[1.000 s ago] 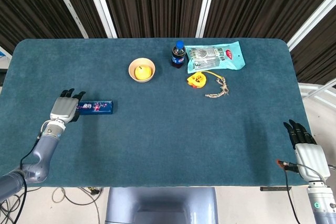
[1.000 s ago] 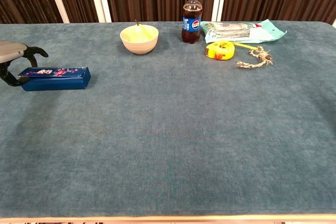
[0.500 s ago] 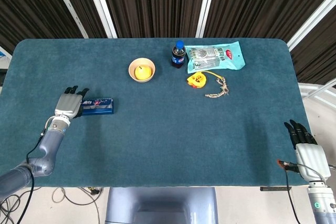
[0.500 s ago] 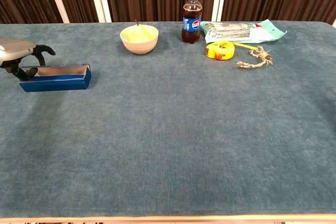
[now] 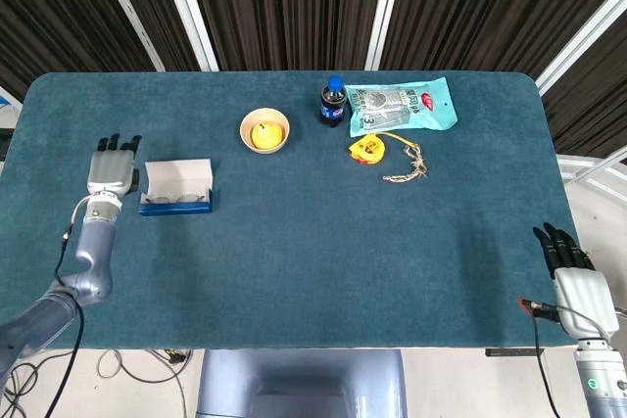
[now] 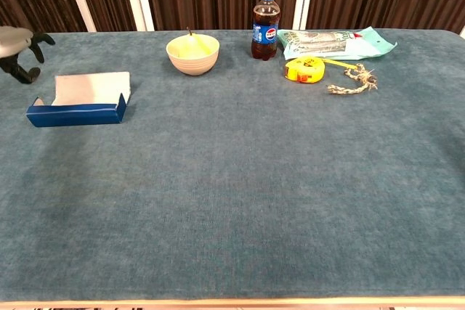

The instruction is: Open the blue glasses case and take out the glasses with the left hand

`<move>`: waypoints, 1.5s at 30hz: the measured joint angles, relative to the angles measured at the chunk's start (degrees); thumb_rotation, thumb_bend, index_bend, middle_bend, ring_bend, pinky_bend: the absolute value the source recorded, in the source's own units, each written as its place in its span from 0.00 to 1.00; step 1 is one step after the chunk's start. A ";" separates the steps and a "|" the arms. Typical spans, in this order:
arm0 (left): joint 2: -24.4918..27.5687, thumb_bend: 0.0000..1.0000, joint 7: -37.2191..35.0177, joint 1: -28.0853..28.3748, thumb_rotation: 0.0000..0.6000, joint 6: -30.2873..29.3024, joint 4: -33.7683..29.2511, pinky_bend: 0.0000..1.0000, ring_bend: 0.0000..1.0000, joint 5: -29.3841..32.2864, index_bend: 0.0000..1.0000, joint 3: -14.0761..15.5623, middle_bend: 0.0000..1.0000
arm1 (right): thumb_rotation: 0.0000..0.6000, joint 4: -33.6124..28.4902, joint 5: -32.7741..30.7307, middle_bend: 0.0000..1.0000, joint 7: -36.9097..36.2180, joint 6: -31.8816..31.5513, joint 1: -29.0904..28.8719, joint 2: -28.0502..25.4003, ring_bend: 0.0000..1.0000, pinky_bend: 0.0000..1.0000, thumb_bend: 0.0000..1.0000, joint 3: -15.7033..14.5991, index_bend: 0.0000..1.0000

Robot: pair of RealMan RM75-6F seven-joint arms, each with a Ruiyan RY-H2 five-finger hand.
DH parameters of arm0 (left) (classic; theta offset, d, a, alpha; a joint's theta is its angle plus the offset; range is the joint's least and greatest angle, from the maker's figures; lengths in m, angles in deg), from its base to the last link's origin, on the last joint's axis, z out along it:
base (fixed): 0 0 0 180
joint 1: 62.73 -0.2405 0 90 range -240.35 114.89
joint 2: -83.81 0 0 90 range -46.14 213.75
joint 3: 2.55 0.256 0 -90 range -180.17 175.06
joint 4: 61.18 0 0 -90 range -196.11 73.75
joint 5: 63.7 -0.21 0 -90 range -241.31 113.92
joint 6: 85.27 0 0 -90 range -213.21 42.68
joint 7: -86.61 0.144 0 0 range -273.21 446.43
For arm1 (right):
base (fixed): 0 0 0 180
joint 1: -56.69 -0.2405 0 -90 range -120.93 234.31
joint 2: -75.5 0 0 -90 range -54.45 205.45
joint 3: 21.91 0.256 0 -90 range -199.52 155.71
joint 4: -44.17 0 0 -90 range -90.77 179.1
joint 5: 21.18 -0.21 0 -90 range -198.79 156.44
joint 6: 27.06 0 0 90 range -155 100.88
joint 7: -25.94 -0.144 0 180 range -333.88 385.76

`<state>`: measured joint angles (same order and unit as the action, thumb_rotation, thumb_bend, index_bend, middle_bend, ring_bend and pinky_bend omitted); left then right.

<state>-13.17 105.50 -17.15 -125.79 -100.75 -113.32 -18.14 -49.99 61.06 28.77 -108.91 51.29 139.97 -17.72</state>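
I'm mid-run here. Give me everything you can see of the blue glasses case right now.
The blue glasses case is a long, narrow rectangular box lying flat on the teal table, near its left side. Its lid is swung open away from the robot, showing a pale lining. In the head view the glasses lie inside. The left hand is just beside its left end, not touching it. Nothing else touches it.

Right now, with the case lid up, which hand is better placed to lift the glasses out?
Left hand: it sits open just beside the open glasses case; the right hand is at the opposite table corner.
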 measured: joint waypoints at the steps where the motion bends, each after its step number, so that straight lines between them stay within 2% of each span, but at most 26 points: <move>1: -0.08 0.47 -0.28 0.05 1.00 -0.13 -0.09 0.09 0.01 0.02 0.07 -0.45 0.19 | 1.00 -0.02 0.00 0.00 -0.11 0.04 0.00 -0.06 0.00 0.20 0.18 0.00 0.00; 5: 1.80 0.39 -2.09 -0.91 1.00 -1.94 -4.60 0.10 0.01 -2.56 0.06 0.25 0.16 | 1.00 0.07 0.18 0.00 -0.40 -0.01 0.03 -0.12 0.00 0.20 0.18 -0.03 0.00; 8: 4.42 0.35 -3.40 -2.40 1.00 -4.07 -10.86 0.22 0.07 -4.85 0.05 1.17 0.19 | 1.00 0.06 0.25 0.00 -0.55 0.01 0.02 -0.12 0.00 0.20 0.18 -0.05 0.00; 10: 6.40 0.34 -3.81 -3.52 1.00 -5.67 -15.29 0.49 0.32 -6.27 0.05 1.88 0.40 | 1.00 0.03 0.32 0.00 -0.62 0.07 -0.01 -0.15 0.00 0.20 0.18 -0.06 0.00; 12: 9.06 0.34 -3.73 -5.02 1.00 -7.97 -20.68 0.68 0.52 -8.00 0.06 2.94 0.59 | 1.00 0.03 0.43 0.00 -0.66 0.07 -0.03 -0.16 0.00 0.20 0.19 -0.08 0.00; 13: 10.28 0.34 -3.51 -5.72 1.00 -9.13 -22.96 0.74 0.59 -8.80 0.07 3.46 0.67 | 1.00 0.06 0.47 0.00 -0.71 0.06 -0.03 -0.17 0.00 0.20 0.19 -0.11 0.00; 16: 14.52 0.34 -2.52 -7.95 1.00 -11.92 -29.86 0.83 0.71 -10.76 0.11 5.37 0.80 | 1.00 0.06 0.58 0.00 -0.92 0.12 -0.04 -0.20 0.00 0.20 0.19 -0.15 0.00; 20: 19.92 0.34 0.58 -9.91 1.00 -12.16 -37.00 0.89 0.78 -10.72 0.15 7.90 0.88 | 1.00 -0.07 0.77 0.00 -1.08 0.26 -0.12 -0.28 0.00 0.20 0.19 -0.22 0.00; 23: 21.33 0.34 3.14 -10.56 1.00 -11.54 -39.05 0.91 0.80 -9.65 0.18 9.46 0.90 | 1.00 -0.11 0.83 0.00 -1.14 0.32 -0.15 -0.29 0.00 0.20 0.19 -0.26 0.00; 36: 18.95 0.34 6.12 -10.05 1.00 -7.25 -35.94 0.91 0.80 -3.72 0.20 11.51 0.90 | 1.00 -0.16 0.57 0.00 -1.41 0.56 -0.17 -0.39 0.00 0.20 0.19 -0.23 0.00; 45: 18.23 0.34 6.72 -9.68 1.00 -6.56 -35.34 0.91 0.80 -2.63 0.21 12.20 0.91 | 1.00 -0.23 0.43 0.00 -1.42 0.65 -0.17 -0.42 0.00 0.20 0.19 -0.21 0.00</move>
<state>5.06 112.22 -26.82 -132.35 -136.09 -115.95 -5.94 -50.23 61.49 27.35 -108.26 51.12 139.55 -17.94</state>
